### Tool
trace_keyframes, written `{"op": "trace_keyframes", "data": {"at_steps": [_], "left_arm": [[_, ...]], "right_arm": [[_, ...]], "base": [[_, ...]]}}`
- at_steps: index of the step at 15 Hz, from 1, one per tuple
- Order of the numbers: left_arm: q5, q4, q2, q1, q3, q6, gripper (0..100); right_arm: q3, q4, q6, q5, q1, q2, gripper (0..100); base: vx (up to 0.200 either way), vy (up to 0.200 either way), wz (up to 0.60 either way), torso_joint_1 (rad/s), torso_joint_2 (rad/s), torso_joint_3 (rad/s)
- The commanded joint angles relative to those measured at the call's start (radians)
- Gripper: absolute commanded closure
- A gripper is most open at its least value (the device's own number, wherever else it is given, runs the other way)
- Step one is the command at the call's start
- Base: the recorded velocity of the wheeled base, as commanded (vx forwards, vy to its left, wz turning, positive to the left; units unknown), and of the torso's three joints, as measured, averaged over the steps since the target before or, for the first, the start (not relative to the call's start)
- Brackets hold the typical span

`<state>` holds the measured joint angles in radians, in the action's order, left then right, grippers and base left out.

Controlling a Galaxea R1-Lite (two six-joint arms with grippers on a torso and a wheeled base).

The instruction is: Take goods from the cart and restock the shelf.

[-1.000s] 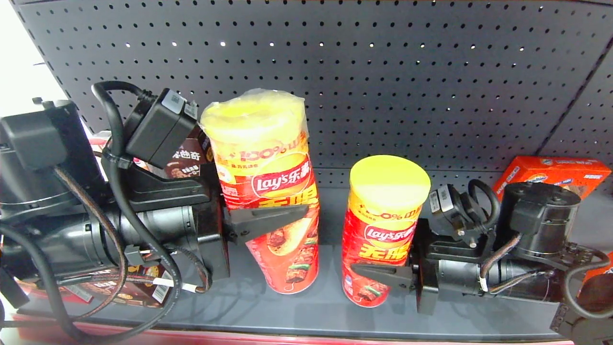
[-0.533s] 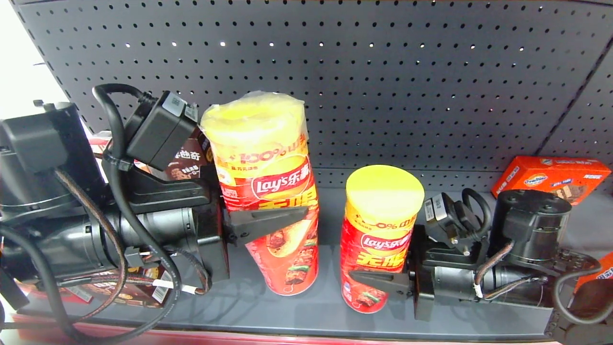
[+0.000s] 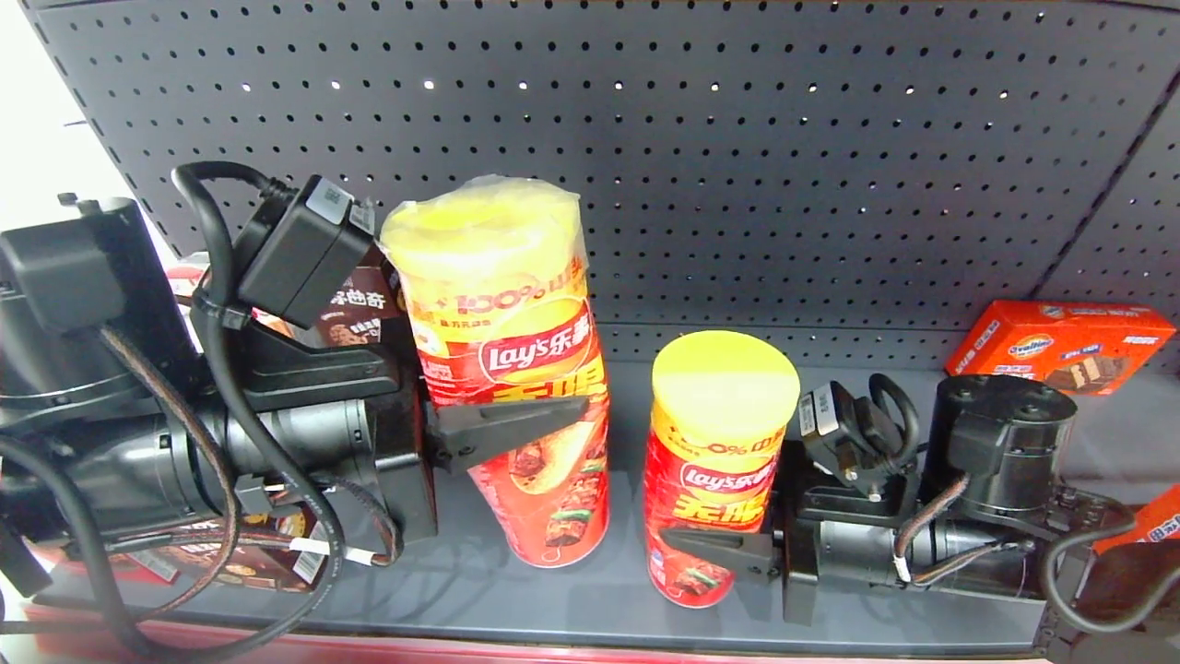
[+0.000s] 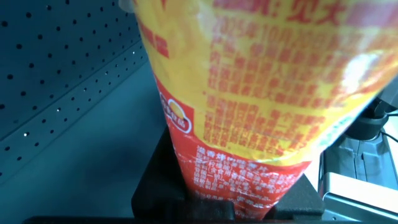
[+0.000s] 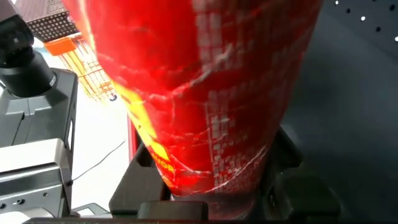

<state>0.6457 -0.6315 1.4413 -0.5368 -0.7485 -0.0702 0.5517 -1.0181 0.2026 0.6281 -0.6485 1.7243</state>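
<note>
Restocking is near its end: both cans are at the dark grey pegboard-backed metal shelf (image 3: 608,604), neither released. The tall film-wrapped red-and-yellow crisp can (image 3: 516,369) leans slightly, clamped mid-body between the left gripper (image 3: 551,401) fingers. Just beside it, the shorter yellow-lidded red crisp can (image 3: 724,443) stands upright, the right gripper (image 3: 701,527) fingers clamped low on it. I cannot tell whether either base touches down.

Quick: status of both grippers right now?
Left gripper: closed, holding the left chip can.
Right gripper: closed, holding the right chip can.
</note>
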Motion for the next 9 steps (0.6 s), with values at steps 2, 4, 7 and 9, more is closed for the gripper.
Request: {"op": "trace_keyframes", "data": {"at_steps": [2, 4, 7, 9], "left_arm": [[0.0, -0.001, -0.002, 0.0, 0.0, 0.0, 100], [0.0, -0.001, -0.004, 0.0, 0.001, 0.0, 100], [0.0, -0.002, -0.004, 0.0, 0.006, 0.0, 100], [0.0, -0.001, -0.016, 0.001, 0.006, 0.001, 100]], "right_arm": [[-0.012, 0.001, 0.001, -0.004, -0.008, -0.003, 0], [-0.036, 0.001, 0.005, -0.034, -0.005, -0.04, 0], [-0.125, 0.003, 0.0, -0.048, 0.03, -0.187, 0], [-0.176, 0.009, 0.0, -0.061, 0.064, -0.299, 0]], "base": [[0.0, 0.0, 0.0, 0.0, 0.0, 0.0], [0.0, 0.0, 0.0, 0.0, 0.0, 0.0], [0.0, 0.0, 0.0, 0.0, 0.0, 0.0], [0.0, 0.0, 0.0, 0.0, 0.0, 0.0]]}}
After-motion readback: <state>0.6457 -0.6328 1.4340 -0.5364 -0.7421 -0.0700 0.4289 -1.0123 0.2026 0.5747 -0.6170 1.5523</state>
